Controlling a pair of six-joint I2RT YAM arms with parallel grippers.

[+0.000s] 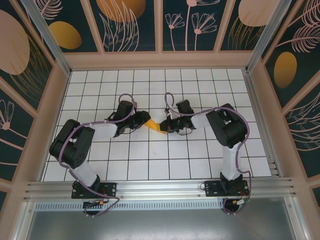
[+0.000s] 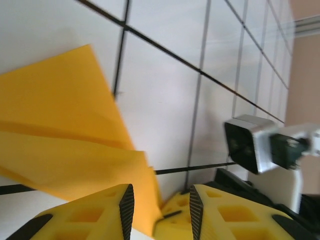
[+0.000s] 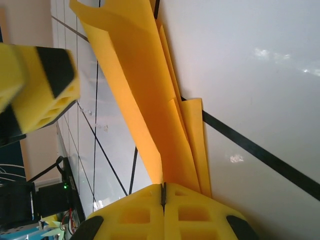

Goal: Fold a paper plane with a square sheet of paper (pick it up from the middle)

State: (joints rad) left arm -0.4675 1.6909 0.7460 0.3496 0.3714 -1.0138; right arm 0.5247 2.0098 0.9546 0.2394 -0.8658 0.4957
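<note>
Pinching the orange-yellow sheet of paper at one end, the right gripper shows its two yellow fingers pressed tight together, with only a thin dark seam between them. These fingers look like moulded foam, with hollow cells in their sides and black pads on their inner faces. The paper is thin, matte and plain. It is folded into several long layers with sharp straight creases, and these fan out from the pinch in narrow tapering strips. From above it reads as a small slanted orange strip between the two black arms, near the middle of the table, whose glossy white tiles are ruled by thin black lines. The left gripper has its jaws apart. A pointed corner of the paper lies in the gap beside one black pad, and the other pad stands clear of it, so nothing is clamped there. In the left wrist view a broad smooth flap of the paper slopes up off the tiles, and a white boxy housing with a dark face sits nearby.
</note>
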